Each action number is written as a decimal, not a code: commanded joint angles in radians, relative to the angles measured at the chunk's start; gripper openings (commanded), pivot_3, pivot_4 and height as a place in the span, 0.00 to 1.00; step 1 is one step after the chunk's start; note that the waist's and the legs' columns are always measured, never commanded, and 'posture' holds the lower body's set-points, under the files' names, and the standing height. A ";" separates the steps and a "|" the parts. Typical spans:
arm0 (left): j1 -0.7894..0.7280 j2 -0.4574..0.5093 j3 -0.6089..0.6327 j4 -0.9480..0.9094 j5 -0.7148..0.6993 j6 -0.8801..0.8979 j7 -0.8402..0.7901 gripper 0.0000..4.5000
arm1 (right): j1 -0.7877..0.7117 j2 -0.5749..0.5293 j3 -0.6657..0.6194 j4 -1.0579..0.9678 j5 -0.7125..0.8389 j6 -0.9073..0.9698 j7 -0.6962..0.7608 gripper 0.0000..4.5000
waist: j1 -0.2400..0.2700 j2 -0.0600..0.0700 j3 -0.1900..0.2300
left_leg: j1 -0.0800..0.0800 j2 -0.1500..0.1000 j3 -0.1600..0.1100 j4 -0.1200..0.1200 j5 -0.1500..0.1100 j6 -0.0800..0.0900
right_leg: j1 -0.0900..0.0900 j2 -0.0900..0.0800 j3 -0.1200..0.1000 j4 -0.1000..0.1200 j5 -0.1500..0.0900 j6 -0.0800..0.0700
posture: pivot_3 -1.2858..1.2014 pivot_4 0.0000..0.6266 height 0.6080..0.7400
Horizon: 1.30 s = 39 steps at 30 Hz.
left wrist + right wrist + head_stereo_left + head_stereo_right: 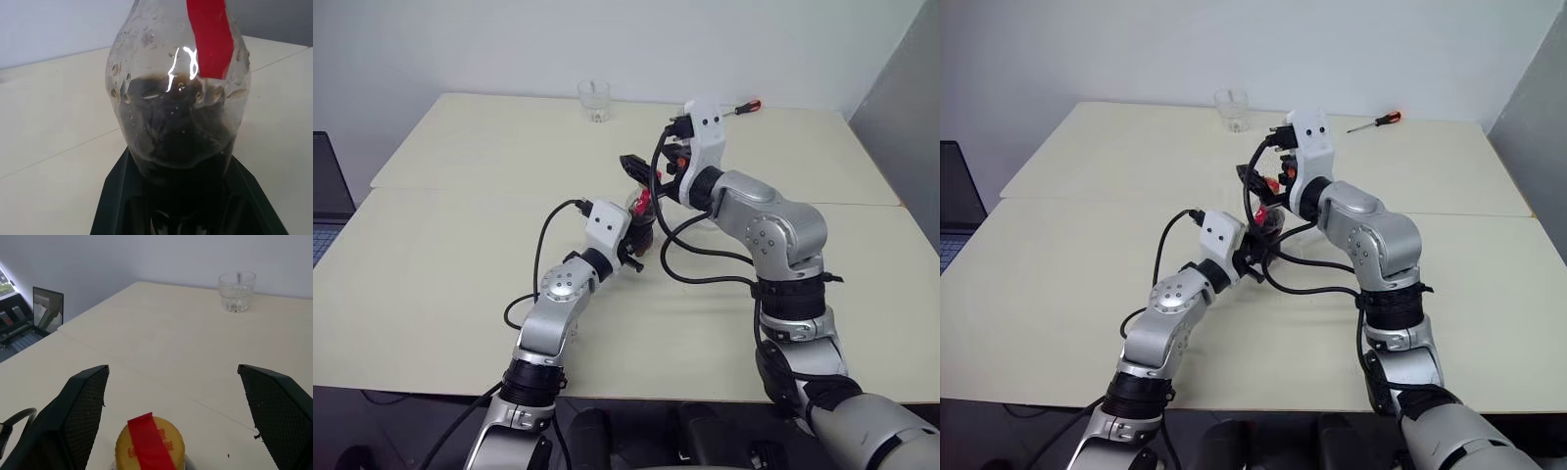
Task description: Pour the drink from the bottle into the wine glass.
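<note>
Left eye view takes in the broad cream table (460, 294) first, and the squat clear plastic bottle with its red label strip (178, 98) makes a handy landmark, standing upright near the middle of that surface. At the bottle's middle, the left gripper (641, 240) is clamped tight around the body, black fingers (122, 196) hugging both sides. That looks like a steadying grasp, keeping the bottle planted so the cap can be worked loose without the whole thing spinning. Inside, the dark brownish-red cola-like drink (176, 132) fills only the lower bowl of the bottle, with droplets clinging to the clear wall above it.

Just above the bottle comes the right gripper (178, 411), spread wide, holding nothing. Its two black textured fingers (83, 406) straddle the round yellowish cap crossed by a red tape strip (150, 448), one either side, neither touching yet. The cap sits centred between them and slightly short of the fingertips, so my read is an unscrewing grab is being lined up.

Well beyond the bottle, near the far table edge, stands a short clear glass tumbler (594, 100). Further right along that far edge lies a red-handled screwdriver (1374, 122). The wine glass I cannot pick out behind the arms.
</note>
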 commanded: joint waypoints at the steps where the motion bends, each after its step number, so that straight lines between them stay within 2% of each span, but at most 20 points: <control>1: -0.019 -0.002 0.000 -0.039 0.003 -0.037 0.004 0.21 | -0.025 0.000 -0.012 0.014 -0.009 -0.057 -0.002 1.00 | 0.000 0.000 0.000 | 0.000 0.000 0.000 0.000 0.000 0.000 | 0.000 0.000 0.000 0.000 0.000 0.000 | 0.52 0.24 1.00; 17: -0.025 0.003 0.004 -0.046 0.003 -0.036 0.007 0.21 | -0.045 -0.022 -0.020 0.162 -0.016 -0.166 0.050 1.00 | 0.000 0.000 0.000 | 0.000 0.000 0.000 0.000 0.000 0.000 | 0.000 0.000 0.000 0.000 0.000 0.000 | 0.52 0.24 1.00; 28: -0.029 -0.001 0.002 -0.046 0.002 -0.035 0.009 0.20 | -0.023 -0.094 -0.028 0.061 0.027 -0.147 0.130 1.00 | 0.000 0.000 0.000 | 0.000 0.000 -0.001 0.000 0.000 0.000 | 0.000 0.000 -0.001 0.000 0.000 0.000 | 0.52 0.24 1.00; 39: -0.033 0.001 0.001 -0.039 0.001 -0.034 0.002 0.20 | 0.040 -0.132 -0.014 -0.068 0.072 -0.066 0.147 1.00 | -0.001 0.000 0.000 | 0.000 0.000 -0.001 0.000 0.000 0.000 | 0.000 0.000 -0.001 0.000 0.000 0.000 | 0.52 0.24 1.00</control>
